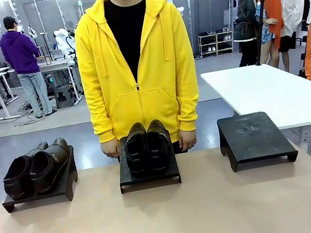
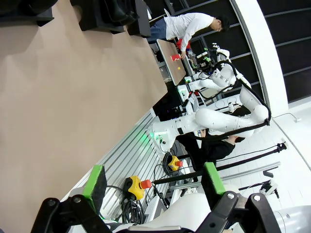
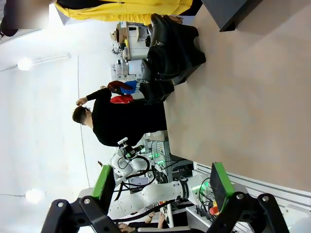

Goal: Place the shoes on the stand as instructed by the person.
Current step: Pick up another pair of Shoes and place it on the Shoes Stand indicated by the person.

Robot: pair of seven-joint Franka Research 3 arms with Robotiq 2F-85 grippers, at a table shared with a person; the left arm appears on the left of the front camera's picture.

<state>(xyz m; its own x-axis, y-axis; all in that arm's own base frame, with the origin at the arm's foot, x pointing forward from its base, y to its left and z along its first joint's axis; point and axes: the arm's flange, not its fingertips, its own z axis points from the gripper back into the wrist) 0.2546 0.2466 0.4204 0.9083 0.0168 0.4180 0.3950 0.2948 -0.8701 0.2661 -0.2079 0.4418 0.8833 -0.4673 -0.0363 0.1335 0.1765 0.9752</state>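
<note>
Left claw [image 2: 153, 187] open; shoes [image 2: 112, 10] cut off at top edge.

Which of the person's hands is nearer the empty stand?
The person's left hand. It hangs just beyond the middle stand's right rear corner, on the side toward the empty stand; the person's right hand hangs at the middle stand's far side, farther away.

Glossy black shoes [image 1: 147, 146] on a matte black stand [image 1: 149, 177]; second pair of black shoes [image 1: 35, 167] left of that stand, on another black stand [image 1: 40, 197]. Third black stand [image 1: 256, 138] to its right. Bright yellow hoodie over black shirt on the person [image 1: 133, 66] behind it. Tan desk [image 1: 173, 221]. Green pads on black fingers [image 2: 95, 180].
</note>
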